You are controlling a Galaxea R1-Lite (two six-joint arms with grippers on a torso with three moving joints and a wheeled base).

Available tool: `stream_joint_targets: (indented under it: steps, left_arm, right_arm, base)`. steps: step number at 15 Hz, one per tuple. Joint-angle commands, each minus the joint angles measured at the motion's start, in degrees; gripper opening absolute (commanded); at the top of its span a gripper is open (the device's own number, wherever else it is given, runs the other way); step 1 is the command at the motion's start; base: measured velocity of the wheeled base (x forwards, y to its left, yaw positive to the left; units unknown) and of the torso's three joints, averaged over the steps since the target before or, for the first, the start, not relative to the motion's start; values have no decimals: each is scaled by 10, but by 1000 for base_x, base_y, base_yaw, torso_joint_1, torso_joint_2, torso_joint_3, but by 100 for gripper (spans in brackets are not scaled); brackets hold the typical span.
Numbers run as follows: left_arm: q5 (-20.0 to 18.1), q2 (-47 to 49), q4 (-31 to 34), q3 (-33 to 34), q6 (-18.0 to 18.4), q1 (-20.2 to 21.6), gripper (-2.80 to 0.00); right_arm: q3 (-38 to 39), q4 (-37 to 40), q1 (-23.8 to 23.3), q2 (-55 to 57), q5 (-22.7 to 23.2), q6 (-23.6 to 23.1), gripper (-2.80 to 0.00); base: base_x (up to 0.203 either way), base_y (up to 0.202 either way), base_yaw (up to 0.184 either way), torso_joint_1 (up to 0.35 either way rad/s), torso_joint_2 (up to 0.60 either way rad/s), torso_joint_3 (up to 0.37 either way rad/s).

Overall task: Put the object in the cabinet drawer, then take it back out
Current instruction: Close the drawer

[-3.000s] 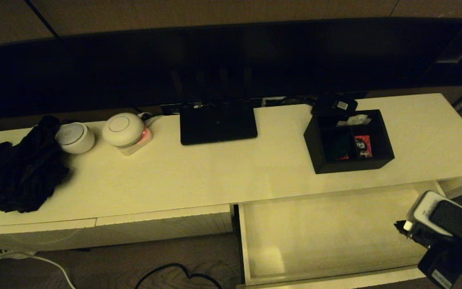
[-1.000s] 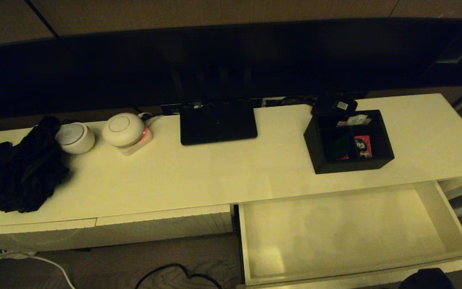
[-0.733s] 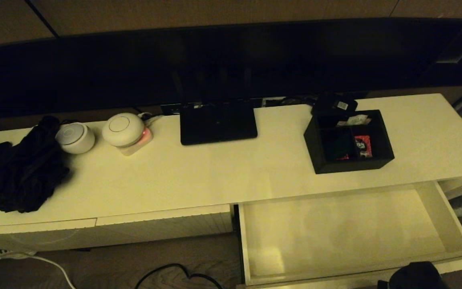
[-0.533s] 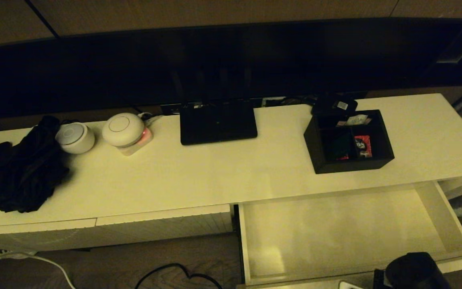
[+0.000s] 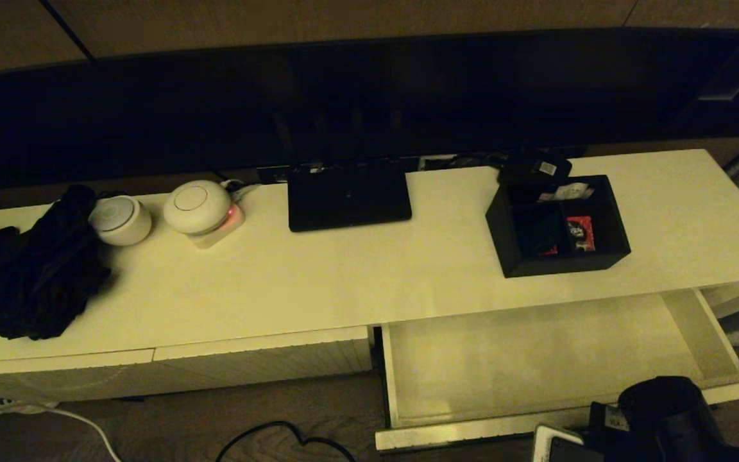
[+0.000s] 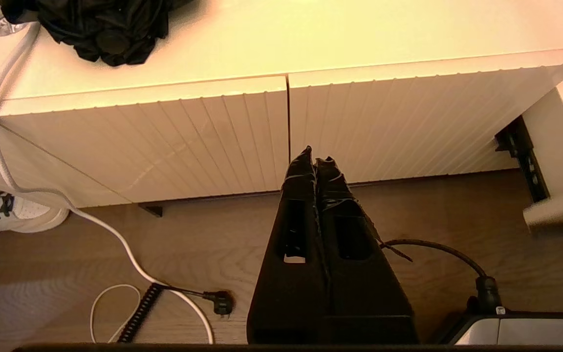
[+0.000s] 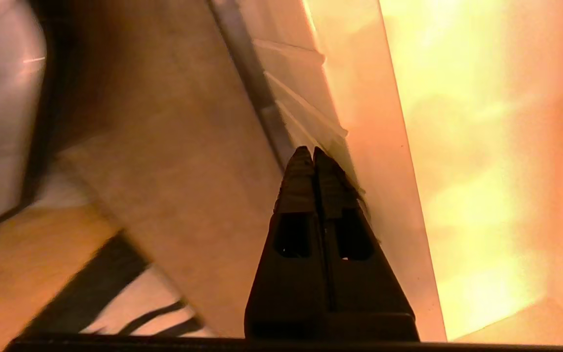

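Nearest to me, my right gripper point(image 7: 313, 152) sits with its fingers pressed together, holding nothing, tips right at the ribbed front of the cabinet drawer point(image 5: 555, 423) — whether they touch it I cannot tell. The drawer stands pulled out, its pale interior bare. My left gripper point(image 6: 313, 157) is parked low before the closed ribbed fronts point(image 6: 164, 142), fingers pinched together too, over the wooden floor point(image 6: 91, 254). Further back, on the cabinet top point(image 5: 344, 276), the black organiser box point(image 5: 557, 224) rests upright just behind the open drawer — red-and-white packets visible inside. A flat black router point(image 5: 348, 196) lies to its left.
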Motion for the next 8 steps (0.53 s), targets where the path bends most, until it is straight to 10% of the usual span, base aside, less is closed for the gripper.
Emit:
stream_joint_targets:
  steps: [1, 8]
  left_arm:
    - [0, 0, 0, 2, 0, 0, -280]
    - [0, 0, 0, 2, 0, 0, -280]
  right_arm:
    - [-10, -9, -15, 2, -2, -20, -280]
    - [-74, -37, -54, 35, -1, -42, -280]
  base:
    - [0, 0, 0, 0, 0, 0]
    - [0, 0, 0, 0, 0, 0]
